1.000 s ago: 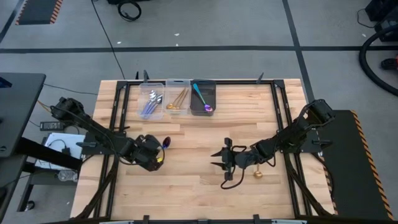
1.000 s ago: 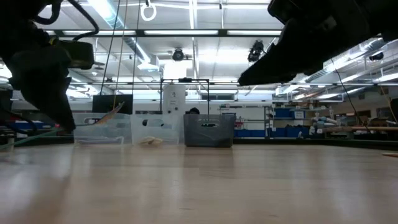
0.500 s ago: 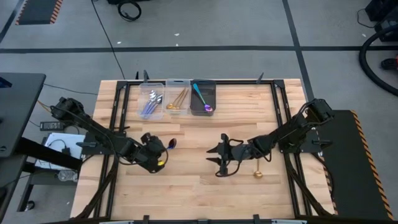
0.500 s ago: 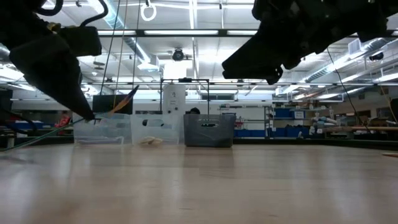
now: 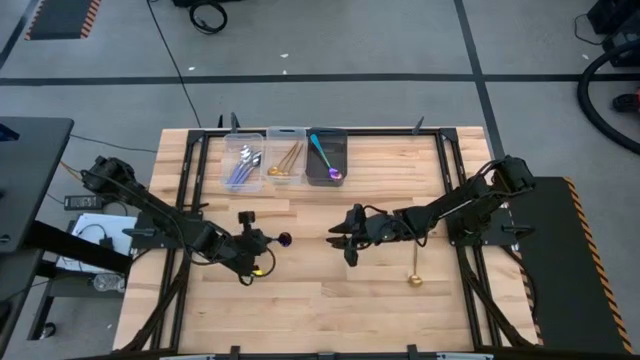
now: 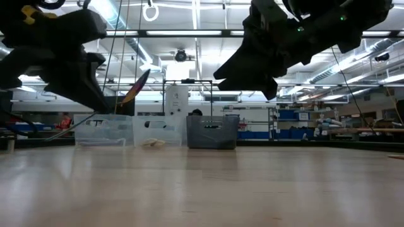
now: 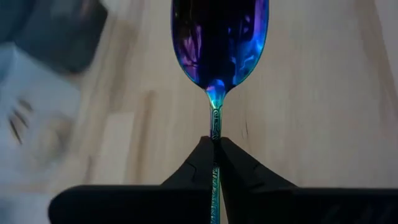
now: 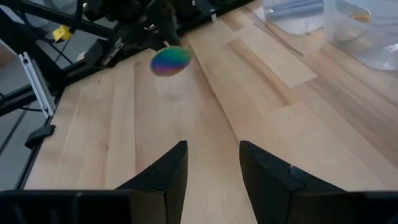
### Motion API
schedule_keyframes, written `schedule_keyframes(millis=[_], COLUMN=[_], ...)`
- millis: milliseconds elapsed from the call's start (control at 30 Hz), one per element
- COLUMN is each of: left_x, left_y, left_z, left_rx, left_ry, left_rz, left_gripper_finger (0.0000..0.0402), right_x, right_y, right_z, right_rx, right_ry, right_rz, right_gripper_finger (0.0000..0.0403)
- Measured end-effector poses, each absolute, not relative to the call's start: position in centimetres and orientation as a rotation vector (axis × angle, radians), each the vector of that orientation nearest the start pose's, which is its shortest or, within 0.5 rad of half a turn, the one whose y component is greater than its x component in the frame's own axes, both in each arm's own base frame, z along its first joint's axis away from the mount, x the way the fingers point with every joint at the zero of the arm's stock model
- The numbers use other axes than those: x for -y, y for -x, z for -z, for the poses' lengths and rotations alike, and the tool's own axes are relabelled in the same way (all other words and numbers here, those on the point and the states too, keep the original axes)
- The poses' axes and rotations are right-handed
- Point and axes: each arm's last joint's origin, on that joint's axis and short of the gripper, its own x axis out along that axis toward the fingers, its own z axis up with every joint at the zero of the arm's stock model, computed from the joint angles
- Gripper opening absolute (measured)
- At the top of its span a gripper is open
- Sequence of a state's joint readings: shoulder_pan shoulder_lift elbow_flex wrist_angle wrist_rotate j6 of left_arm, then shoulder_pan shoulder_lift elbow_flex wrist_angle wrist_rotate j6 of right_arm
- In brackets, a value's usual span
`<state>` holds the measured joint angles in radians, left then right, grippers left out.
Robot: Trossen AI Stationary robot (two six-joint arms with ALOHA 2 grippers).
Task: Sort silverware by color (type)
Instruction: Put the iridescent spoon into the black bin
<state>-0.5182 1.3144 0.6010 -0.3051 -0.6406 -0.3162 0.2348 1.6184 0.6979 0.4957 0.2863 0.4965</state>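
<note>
Two arms have shifted: the left gripper (image 5: 268, 242) has swung its pinched iridescent spoon (image 7: 219, 43) outward above the worktop (image 5: 300, 300), while the right gripper's (image 5: 342, 240) parted, empty fingers (image 8: 165, 171) advanced leftward. Only the left wrist view shows the teal handle clamped between fingers.

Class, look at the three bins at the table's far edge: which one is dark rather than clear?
The rightmost bin, holding an iridescent spoon; the two bins to its left, and, are clear plastic.
</note>
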Motion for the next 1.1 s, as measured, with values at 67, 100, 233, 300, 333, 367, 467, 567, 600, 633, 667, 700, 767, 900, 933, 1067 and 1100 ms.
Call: schedule_keyframes(millis=[67,100,233,300,333,367,467,567,600,633,667,700,767,900,933,1067,1100], left_x=[9.7,9.8,10.0,10.0,10.1,10.1,10.0,9.9,9.8,9.7,9.6,9.6,9.5,9.3,9.3,9.3,9.3], left_y=[-20.6,-20.7,-21.0,-21.2,-21.3,-21.3,-21.5,-21.9,-22.0,-22.2,-22.3,-22.5,-22.8,-23.2,-23.3,-23.7,-23.8], left_z=[-16.8,-16.9,-17.1,-17.3,-17.3,-17.4,-17.5,-17.8,-17.9,-18.0,-18.1,-18.2,-18.5,-18.9,-19.1,-19.6,-19.7], left_rx=[-0.801,-0.796,-0.777,-0.768,-0.762,-0.758,-0.754,-0.727,-0.718,-0.708,-0.697,-0.685,-0.666,-0.624,-0.614,-0.565,-0.555], left_ry=[-0.337,-0.38,-0.575,-0.674,-0.725,-0.774,-0.913,-0.992,-1.014,-1.043,-1.067,-1.096,-1.161,-1.258,-1.275,-1.341,-1.361], left_rz=[-0.214,-0.194,-0.103,-0.06,-0.041,-0.024,0.014,0.028,0.03,0.034,0.037,0.041,0.051,0.059,0.058,0.051,0.049], left_gripper_finger=[0.0017,0.0017,0.0017,0.0017,0.0017,0.0017,0.0017,0.0017,0.0017,0.0017,0.0017,0.0017,0.0017,0.0017,0.0017,0.0017,0.0017], right_x=[-6.5,-6.5,-6.4,-6.4,-6.5,-6.5,-6.5,-6.4,-6.3,-6.1,-5.9,-5.7,-5.1,-3.7,-3.4,-2.1,-1.9], right_y=[-30.9,-30.9,-31.0,-31.0,-31.0,-31.0,-31.1,-31.1,-31.1,-31.2,-31.2,-31.3,-31.4,-31.6,-31.6,-31.8,-31.9], right_z=[-16.9,-16.9,-17.0,-17.0,-17.1,-17.1,-17.2,-17.2,-17.2,-17.2,-17.2,-17.2,-17.2,-17.2,-17.2,-17.3,-17.4], right_rx=[-0.385,-0.385,-0.387,-0.383,-0.38,-0.375,-0.373,-0.374,-0.377,-0.381,-0.385,-0.388,-0.395,-0.4,-0.4,-0.389,-0.378], right_ry=[-0.389,-0.399,-0.432,-0.453,-0.458,-0.461,-0.462,-0.467,-0.472,-0.481,-0.496,-0.508,-0.524,-0.581,-0.597,-0.635,-0.631], right_rz=[0.154,0.154,0.136,0.124,0.117,0.111,0.11,0.098,0.086,0.073,0.064,0.058,0.045,0.046,0.048,0.045,0.028], right_gripper_finger=[0.0155,0.0155,0.0154,0.0154,0.0155,0.0155,0.0155,0.0154,0.0154,0.0154,0.0154,0.0154,0.0154,0.0154,0.0154,0.0154,0.0154])
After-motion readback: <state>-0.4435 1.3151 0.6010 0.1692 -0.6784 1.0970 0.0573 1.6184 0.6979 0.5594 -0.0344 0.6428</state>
